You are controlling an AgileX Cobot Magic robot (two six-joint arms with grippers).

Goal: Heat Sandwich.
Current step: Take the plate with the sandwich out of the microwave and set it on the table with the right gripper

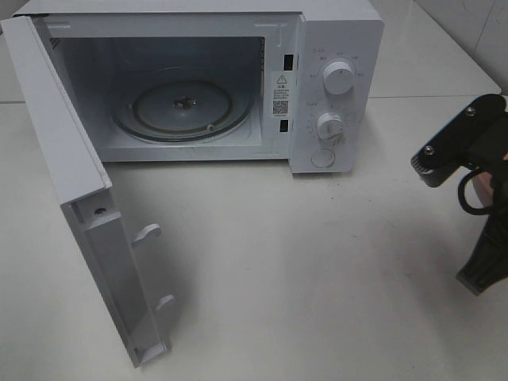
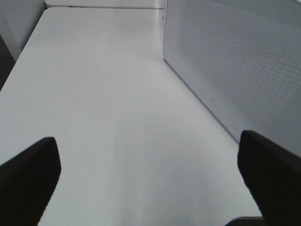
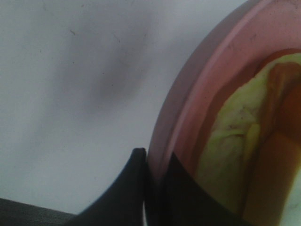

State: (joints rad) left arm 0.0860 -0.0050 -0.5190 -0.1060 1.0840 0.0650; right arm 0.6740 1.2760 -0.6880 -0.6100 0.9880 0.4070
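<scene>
The sandwich [image 3: 240, 141], pale yellow-green filling and tan-brown crust, lies on a round pink plate [image 3: 197, 94] in the right wrist view. My right gripper [image 3: 153, 157] is shut on the plate's rim, one finger on each side of it. From the high camera, the right arm [image 1: 464, 155] sits at the table's right edge; only a sliver of the plate [image 1: 479, 185] shows behind it, and the sandwich is hidden there. My left gripper [image 2: 146, 141] is open over bare table with nothing between its fingers. It is out of the high view.
The white microwave [image 1: 337, 40] stands at the back with its door [image 1: 75, 182] swung open toward the front left. Its glass turntable [image 1: 186, 107] carries nothing. A perforated white microwave panel [image 2: 235, 61] runs beside the left gripper.
</scene>
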